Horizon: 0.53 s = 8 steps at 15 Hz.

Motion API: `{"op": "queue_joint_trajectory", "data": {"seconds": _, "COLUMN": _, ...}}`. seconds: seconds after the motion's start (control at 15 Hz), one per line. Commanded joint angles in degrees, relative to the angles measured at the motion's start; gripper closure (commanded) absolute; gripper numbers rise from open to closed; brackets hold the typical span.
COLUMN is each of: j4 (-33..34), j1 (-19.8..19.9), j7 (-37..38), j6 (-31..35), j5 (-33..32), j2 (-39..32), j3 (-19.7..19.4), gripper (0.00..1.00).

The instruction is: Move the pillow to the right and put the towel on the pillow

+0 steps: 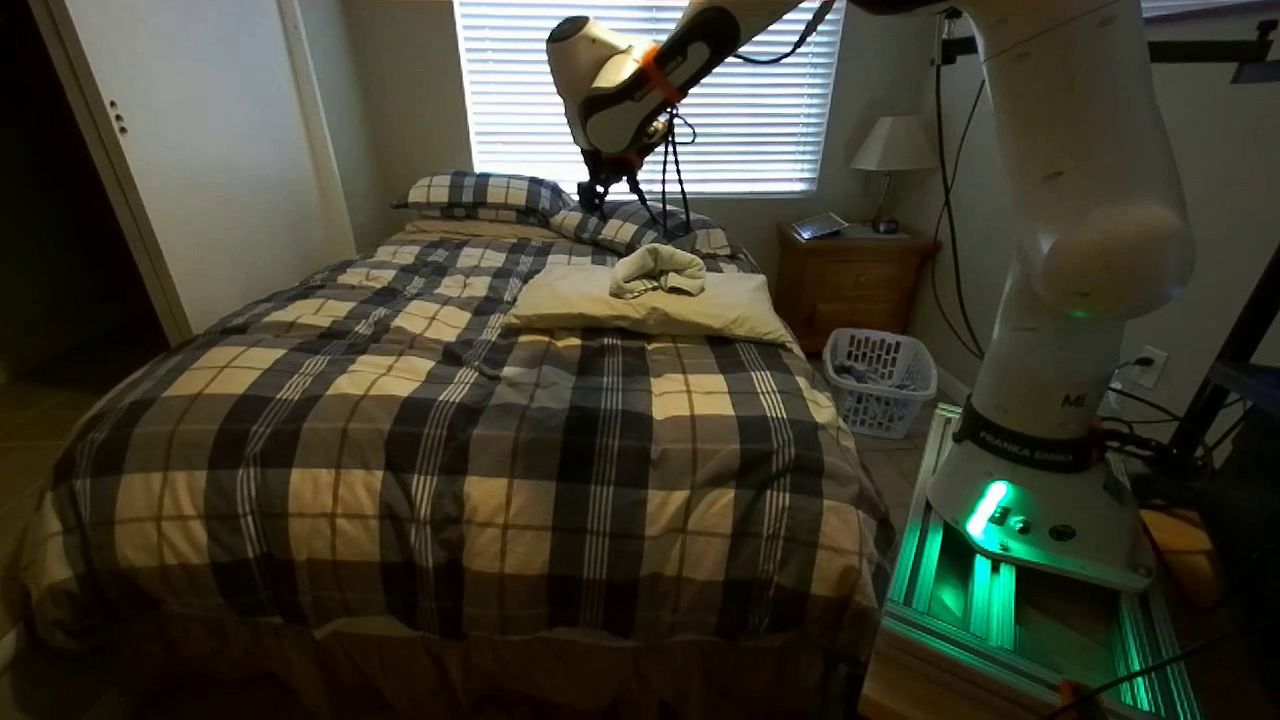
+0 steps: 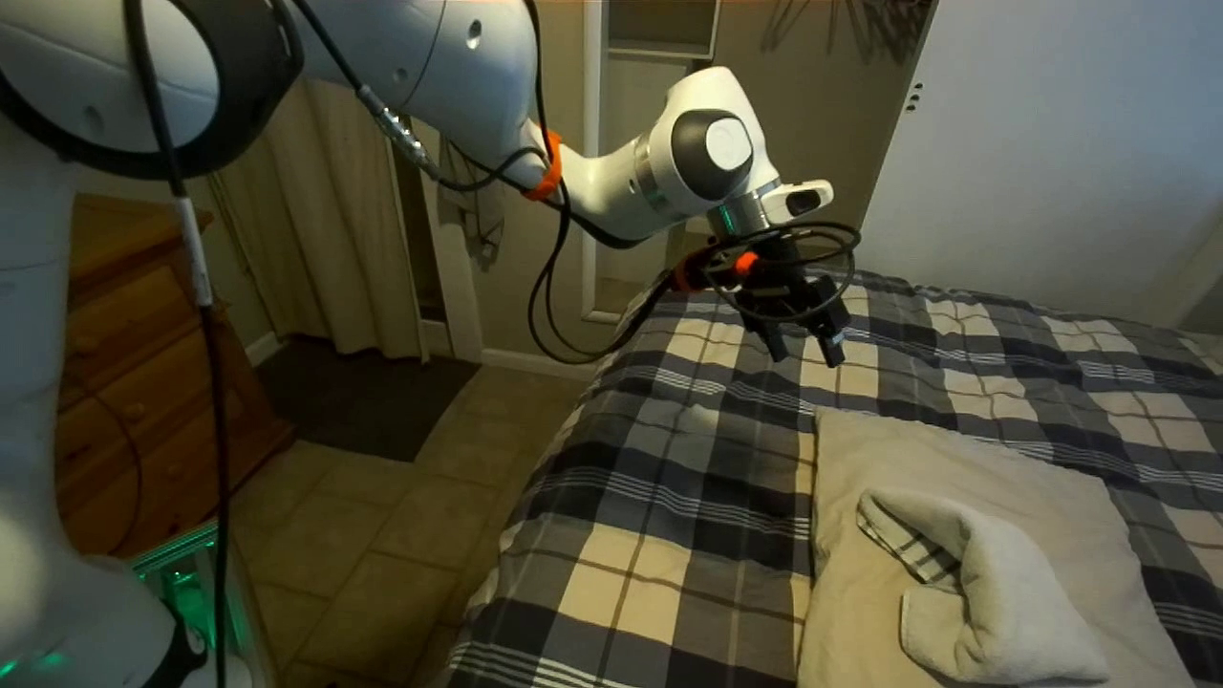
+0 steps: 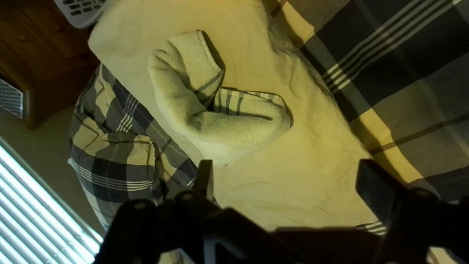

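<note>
Plaid-covered bed (image 1: 420, 480): cream pillow (image 1: 645, 316) lies crosswise, near the edge beside the laundry basket (image 1: 880, 412), folded towel (image 3: 223, 132) on top. Gripper (image 3: 286, 178) hangs above, spread, empty; towel lies from it toward that edge.

Low on the robot arm (image 1: 1090, 220), around the dark band (image 1: 1030, 455) at its foot, I can read FRANKA EMIKA (image 1: 1025, 444) in pale capitals. Just above that band, on the pale casing (image 1: 1040, 360), I make out two darker capitals, ML (image 1: 1075, 402), standing over the end of the longer lettering.
</note>
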State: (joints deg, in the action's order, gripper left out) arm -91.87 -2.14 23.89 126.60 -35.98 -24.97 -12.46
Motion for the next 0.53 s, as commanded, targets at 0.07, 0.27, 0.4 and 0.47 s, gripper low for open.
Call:
{"op": "queue_joint_trajectory", "data": {"seconds": 0.07, "j4": -0.92, "j1": -0.16, "j7": 3.03, "j6": -0.21, "j5": -1.40, "j2": 0.60, "j3": 0.48, "gripper": 0.00}}
{"op": "queue_joint_trajectory", "data": {"seconds": 0.27, "j4": -0.95, "j1": -0.20, "j7": 3.40, "j6": -0.22, "j5": -1.50, "j2": 0.50, "j3": 0.58, "gripper": 0.00}}
{"op": "queue_joint_trajectory", "data": {"seconds": 0.4, "j4": -0.93, "j1": -0.11, "j7": 3.38, "j6": -0.22, "j5": -1.49, "j2": 0.44, "j3": 0.56, "gripper": 0.00}}
{"op": "queue_joint_trajectory", "data": {"seconds": 0.47, "j4": -0.91, "j1": -0.10, "j7": 3.37, "j6": -0.22, "j5": -1.49, "j2": 0.43, "j3": 0.56, "gripper": 0.00}}
